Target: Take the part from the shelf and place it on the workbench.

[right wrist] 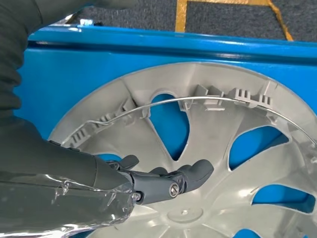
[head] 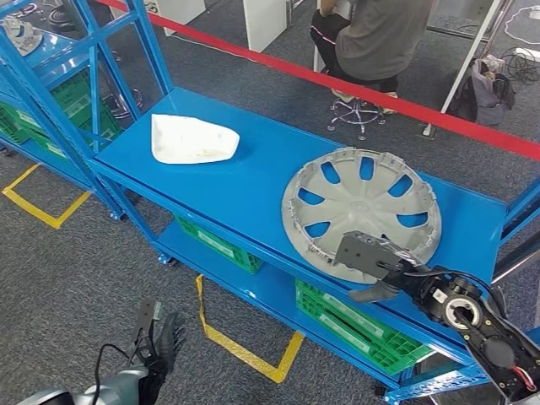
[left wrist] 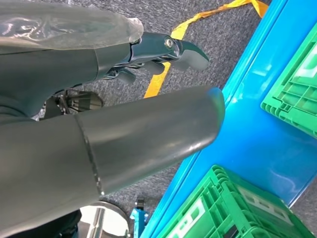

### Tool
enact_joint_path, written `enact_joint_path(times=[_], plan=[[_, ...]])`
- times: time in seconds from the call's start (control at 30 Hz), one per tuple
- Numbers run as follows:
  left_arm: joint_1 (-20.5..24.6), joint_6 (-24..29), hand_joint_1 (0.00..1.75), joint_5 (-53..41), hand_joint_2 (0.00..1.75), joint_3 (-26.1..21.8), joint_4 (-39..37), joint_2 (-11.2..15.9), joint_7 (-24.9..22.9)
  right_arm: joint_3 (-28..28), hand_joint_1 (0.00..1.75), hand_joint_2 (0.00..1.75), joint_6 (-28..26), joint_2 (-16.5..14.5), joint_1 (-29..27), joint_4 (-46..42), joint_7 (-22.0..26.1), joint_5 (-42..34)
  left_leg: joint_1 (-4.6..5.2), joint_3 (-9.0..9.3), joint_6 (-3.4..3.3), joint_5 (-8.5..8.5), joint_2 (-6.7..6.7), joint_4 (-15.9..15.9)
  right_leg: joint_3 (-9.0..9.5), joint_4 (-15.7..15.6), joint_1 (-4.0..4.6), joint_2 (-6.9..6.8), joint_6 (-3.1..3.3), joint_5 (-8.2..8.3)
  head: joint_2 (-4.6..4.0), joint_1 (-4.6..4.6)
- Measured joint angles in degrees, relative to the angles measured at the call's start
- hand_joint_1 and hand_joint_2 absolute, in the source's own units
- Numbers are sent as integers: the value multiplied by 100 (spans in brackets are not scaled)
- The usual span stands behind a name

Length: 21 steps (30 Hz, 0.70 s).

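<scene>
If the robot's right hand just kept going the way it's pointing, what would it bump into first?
Most likely the grey wheel cover on the blue shelf: the right hand is at its near rim, fingers stretched just above its inner face. Whether they touch is unclear.

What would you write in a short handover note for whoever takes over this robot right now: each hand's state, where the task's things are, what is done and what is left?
Right hand: over the near rim of the grey wheel cover, fingers stretched across its inner face; no grip visible yet.
Left hand: hanging low over the carpet in front of the shelf, holding nothing.
Wheel cover: lying flat, inner side up, on the blue shelf. A white part lies further left on the same shelf.
Done: reach to the cover.
Left: grip it, lift it off, place it on the workbench.
</scene>
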<state>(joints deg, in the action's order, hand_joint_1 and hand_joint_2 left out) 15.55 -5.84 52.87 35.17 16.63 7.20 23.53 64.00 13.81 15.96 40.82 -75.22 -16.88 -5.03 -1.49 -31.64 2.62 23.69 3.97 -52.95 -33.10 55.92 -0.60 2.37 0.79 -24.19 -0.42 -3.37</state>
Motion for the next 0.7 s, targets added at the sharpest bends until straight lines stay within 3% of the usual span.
enact_joint_path(times=[0.4, 0.7], plan=[[77, 4, 0, -79, 0, 0, 0, -49, -35, 286, 0, 175, -230, -559, 227, 1352, 886, 1370, 0, 0, 0, 0, 1, 0, 0, 0, 0, -1, 0, 0, 0, -1], [132, 7, 0, -137, 0, 0, 0, -81, -66, 390, 0, 175, -287, -996, 414, 2193, 1187, 2070, 0, 6, 0, 0, -4, 0, 4, 0, 0, 4, 0, 0, 0, 0]])
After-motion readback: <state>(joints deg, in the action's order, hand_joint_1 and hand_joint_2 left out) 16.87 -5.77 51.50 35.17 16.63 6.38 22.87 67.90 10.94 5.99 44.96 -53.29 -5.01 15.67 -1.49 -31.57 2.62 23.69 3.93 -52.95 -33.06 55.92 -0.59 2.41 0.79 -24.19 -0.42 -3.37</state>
